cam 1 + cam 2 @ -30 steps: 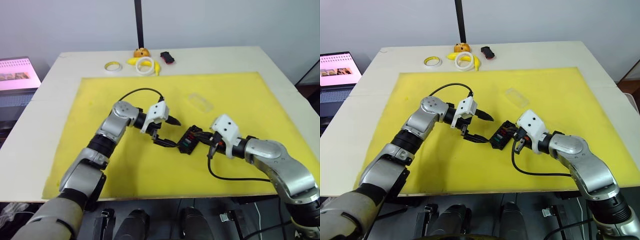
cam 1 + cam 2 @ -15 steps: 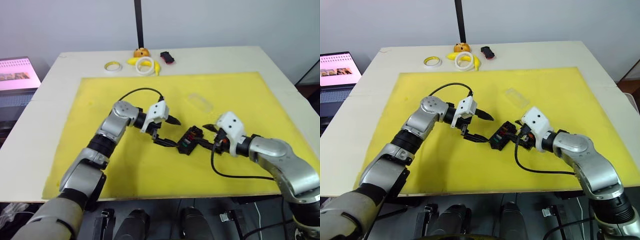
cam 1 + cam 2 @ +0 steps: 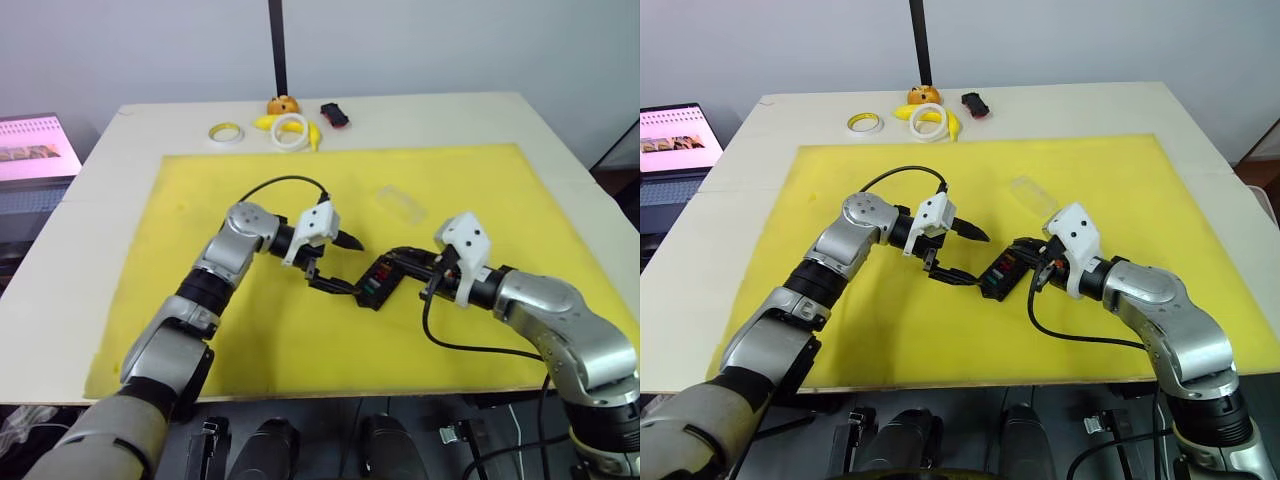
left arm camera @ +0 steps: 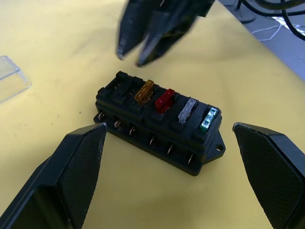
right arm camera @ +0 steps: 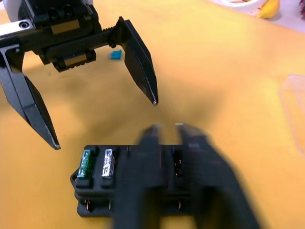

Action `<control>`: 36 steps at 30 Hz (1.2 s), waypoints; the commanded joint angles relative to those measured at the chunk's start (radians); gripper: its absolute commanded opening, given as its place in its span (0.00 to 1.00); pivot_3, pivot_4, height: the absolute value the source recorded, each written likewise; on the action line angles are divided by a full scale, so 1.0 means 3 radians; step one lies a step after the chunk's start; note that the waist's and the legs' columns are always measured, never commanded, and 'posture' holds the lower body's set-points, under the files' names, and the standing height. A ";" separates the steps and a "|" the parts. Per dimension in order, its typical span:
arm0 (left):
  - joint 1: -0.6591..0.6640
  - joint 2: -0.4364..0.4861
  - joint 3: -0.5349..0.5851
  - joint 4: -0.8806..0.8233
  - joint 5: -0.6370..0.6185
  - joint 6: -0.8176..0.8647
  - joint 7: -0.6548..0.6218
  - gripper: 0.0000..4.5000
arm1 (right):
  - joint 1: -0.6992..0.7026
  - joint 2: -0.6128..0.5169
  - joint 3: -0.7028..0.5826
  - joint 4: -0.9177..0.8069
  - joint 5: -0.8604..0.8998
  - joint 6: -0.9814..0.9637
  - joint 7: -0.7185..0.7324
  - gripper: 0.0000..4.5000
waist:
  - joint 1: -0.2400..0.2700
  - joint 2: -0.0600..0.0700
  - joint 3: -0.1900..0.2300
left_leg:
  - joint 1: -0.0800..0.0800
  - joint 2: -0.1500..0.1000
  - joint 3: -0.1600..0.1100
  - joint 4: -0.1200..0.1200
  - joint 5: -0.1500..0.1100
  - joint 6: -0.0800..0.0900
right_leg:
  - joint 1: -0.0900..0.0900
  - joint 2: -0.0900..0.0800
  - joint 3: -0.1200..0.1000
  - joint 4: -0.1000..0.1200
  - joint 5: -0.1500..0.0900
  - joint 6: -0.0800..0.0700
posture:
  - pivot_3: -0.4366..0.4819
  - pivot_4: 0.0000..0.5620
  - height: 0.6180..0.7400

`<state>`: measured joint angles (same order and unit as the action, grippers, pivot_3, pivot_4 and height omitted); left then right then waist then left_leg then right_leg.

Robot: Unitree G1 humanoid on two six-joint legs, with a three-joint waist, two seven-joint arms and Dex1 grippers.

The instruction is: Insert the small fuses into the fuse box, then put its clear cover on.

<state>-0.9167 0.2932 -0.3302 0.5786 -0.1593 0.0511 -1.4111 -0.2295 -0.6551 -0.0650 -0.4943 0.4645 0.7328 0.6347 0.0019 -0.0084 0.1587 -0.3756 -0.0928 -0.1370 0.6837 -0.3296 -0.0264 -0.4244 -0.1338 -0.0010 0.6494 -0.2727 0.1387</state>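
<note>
Left claw (image 3: 338,263) gapes beside the fuse box (image 3: 377,281); right claw (image 4: 143,36), nearly clenched, hovers above

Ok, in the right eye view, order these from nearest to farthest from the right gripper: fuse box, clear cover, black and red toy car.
1. fuse box: directly at the right gripper, mat centre.
2. clear cover: on the mat beyond it.
3. black and red toy car: off the mat, at the table's far edge.

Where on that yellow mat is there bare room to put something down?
The mat's near strip and both side margins are bare. The middle is crowded: fuse box between left pincer and right pincer, with the clear cover just beyond.
</note>
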 commanded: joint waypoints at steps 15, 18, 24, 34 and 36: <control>-0.0087 -0.0016 0.0083 -0.0052 0.0006 -0.0063 0.0026 1.00 | 0.0143 -0.0021 0.0239 0.0055 -0.0233 -0.0069 -0.0041 0.01 | -0.0047 0.0000 0.0000 | 0.0000 0.0000 -0.0002 -0.0001 0.0000 0.0000 | 0.0000 0.0001 -0.0001 0.0000 0.0000 0.0000 | 0.48 0.27 1.00; -0.0091 -0.0018 0.0084 -0.0045 0.0008 -0.0069 0.0031 1.00 | 0.0148 -0.0033 0.0274 0.0065 -0.0300 -0.0089 -0.0045 0.01 | -0.0046 0.0000 0.0000 | 0.0000 0.0000 -0.0002 -0.0001 0.0000 0.0000 | 0.0000 0.0001 -0.0001 0.0000 0.0000 0.0000 | 0.48 0.27 1.00; -0.0098 -0.0023 0.0083 -0.0030 0.0006 -0.0075 0.0037 1.00 | 0.0096 -0.0010 0.0257 0.0066 -0.0296 -0.0056 -0.0060 0.01 | -0.0047 0.0001 0.0000 | 0.0001 0.0000 -0.0002 -0.0001 0.0000 0.0000 | 0.0000 0.0001 -0.0001 0.0000 0.0000 0.0000 | 0.48 0.27 1.00; -0.0078 -0.0015 0.0085 -0.0034 -0.0001 -0.0083 0.0046 1.00 | 0.0082 -0.0007 0.0230 0.0012 -0.0279 -0.0038 -0.0065 0.01 | -0.0047 0.0001 0.0000 | 0.0001 0.0000 -0.0002 -0.0001 0.0000 0.0000 | 0.0000 0.0001 -0.0001 0.0000 0.0000 0.0000 | 0.48 0.27 1.00; -0.0062 -0.0009 0.0090 -0.0050 -0.0006 -0.0076 0.0052 1.00 | 0.0069 -0.0007 0.0194 -0.0027 -0.0262 -0.0054 -0.0068 0.01 | -0.0047 0.0001 0.0000 | 0.0001 0.0000 -0.0002 -0.0001 0.0000 0.0000 | 0.0000 0.0001 -0.0001 0.0000 0.0000 0.0000 | 0.48 0.27 1.00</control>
<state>-0.9170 0.2911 -0.3292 0.5792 -0.1592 0.0463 -1.3945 -0.2062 -0.6552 0.0050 -0.4740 0.3847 0.7139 0.6192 -0.0122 -0.0082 0.1586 -0.3754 -0.0928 -0.1376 0.6835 -0.3296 -0.0265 -0.4243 -0.1335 -0.0012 0.6495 -0.2727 0.1387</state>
